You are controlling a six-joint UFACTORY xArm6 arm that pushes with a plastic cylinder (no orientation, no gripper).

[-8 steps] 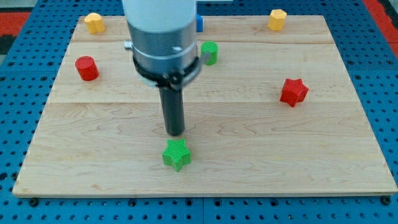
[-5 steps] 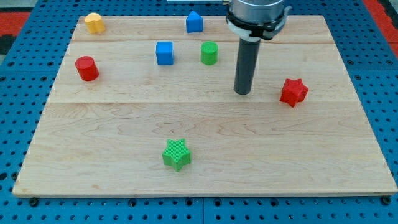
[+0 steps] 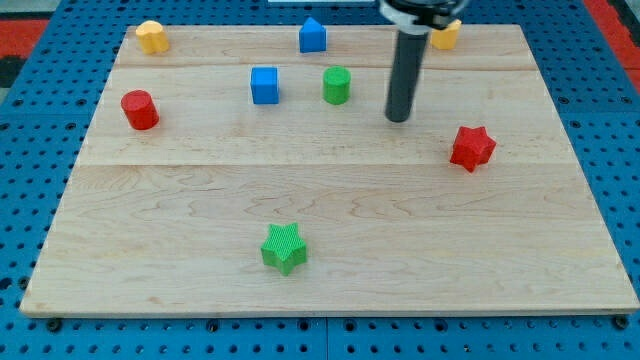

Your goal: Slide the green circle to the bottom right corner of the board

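The small green circle block (image 3: 337,85) stands on the pale wooden board (image 3: 330,270) near the view's top, a little right of the middle. My tip (image 3: 399,119) rests on the wood to the circle's right and slightly lower, near it but not touching; being a plain dark rod, it has nothing to open or close.

From the green circle toward the board's bottom right corner, the wood is open. The red star-shaped block (image 3: 472,147) sits right of and below the circle, above that diagonal. The green star block (image 3: 284,248) lies far below the circle, a little left.

Just left of the circle is the blue square block (image 3: 264,85); up and left, the blue house-shaped block (image 3: 313,35). The red cylinder (image 3: 139,109) is far left, the yellow block (image 3: 151,36) by the top left corner, and another yellow block (image 3: 446,35), partly hidden behind the rod, up and right.
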